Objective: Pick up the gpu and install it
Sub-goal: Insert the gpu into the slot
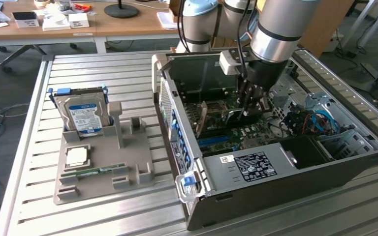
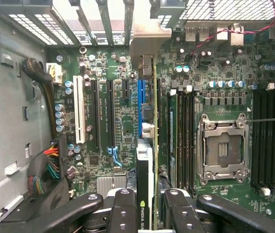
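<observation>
Slatted metal table (image 1: 110, 73) under an office backdrop carries an open dark grey computer case (image 1: 274, 172) lying on its side toward the table's edge at the exterior view's right, so its green motherboard (image 2: 118, 73) faces up for the arm. Reaching down into it, the black-fingered gripper (image 2: 146, 209) is pinching the gpu (image 2: 146, 162), a thin flat card with a green circuit board and black cooler, its pads pressed on the two faces. The card is held edge-down and upright, probably so that its connector edge can meet a slot squarely. It runs along the long blue expansion slot (image 2: 140, 97), with its silver metal end bracket (image 2: 144, 39) up against the case's rear wall, by the vented slot covers; whether the card is fully seated cannot be told. Just beside the card, the square silver processor socket (image 2: 223, 150) lies between banks of memory slots. Well apart, near the table's edge at the exterior view's left, a grey moulded holder (image 1: 97, 189) props a blue-labelled metal hard drive (image 1: 82, 115) upright and cradles a narrow green memory stick (image 1: 100, 170).
</observation>
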You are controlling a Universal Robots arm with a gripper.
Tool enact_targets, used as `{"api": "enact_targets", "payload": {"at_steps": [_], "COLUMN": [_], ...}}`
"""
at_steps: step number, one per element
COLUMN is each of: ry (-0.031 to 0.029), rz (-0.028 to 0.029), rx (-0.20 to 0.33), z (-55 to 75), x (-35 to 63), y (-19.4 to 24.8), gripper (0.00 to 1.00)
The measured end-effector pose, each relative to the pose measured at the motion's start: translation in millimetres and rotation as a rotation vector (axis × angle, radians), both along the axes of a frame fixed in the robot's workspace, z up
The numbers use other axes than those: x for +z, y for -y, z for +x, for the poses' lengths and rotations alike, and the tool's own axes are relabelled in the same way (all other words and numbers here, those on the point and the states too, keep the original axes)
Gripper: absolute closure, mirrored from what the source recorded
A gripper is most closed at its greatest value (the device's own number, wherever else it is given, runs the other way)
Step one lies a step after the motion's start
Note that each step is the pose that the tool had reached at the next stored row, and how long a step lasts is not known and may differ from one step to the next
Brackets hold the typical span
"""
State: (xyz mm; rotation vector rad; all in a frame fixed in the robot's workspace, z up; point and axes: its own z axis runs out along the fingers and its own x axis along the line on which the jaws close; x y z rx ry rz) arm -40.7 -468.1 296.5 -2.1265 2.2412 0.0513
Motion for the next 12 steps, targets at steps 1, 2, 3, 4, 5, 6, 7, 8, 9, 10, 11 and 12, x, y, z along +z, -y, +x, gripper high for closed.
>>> {"api": "enact_targets", "payload": {"at_steps": [1,2,3,4,5,6,7,8,9,10,11,12], "ry": [0.0,0.0,0.0,0.0,0.0,0.0,0.0,0.0,0.0,0.0,0.0,0.0], "rz": [0.0,0.0,0.0,0.0,-0.0001,0.0,0.0,0.0,0.0,0.0,0.0001,0.0], "rx": [0.0,0.0,0.0,0.0,0.0,0.0,0.0,0.0,0.0,0.0,0.0,0.0], "z": [-0.9,-1.8,-2.4,-2.5,-2.5,-2.5,-2.5,-2.5,-2.7,-3.5,-4.3,-4.4], "x": [-0.1,-0.1,-0.1,-0.1,-0.1,-0.1,-0.1,-0.1,-0.1,-0.2,-0.3,-0.3], "y": [0.0,0.0,0.0,0.0,0.0,0.0,0.0,0.0,0.0,0.0,0.0,0.0], "gripper": [0.73,0.73,0.73,0.73,0.73,0.73,0.73,0.73,0.73,0.73,0.73,0.73]}}
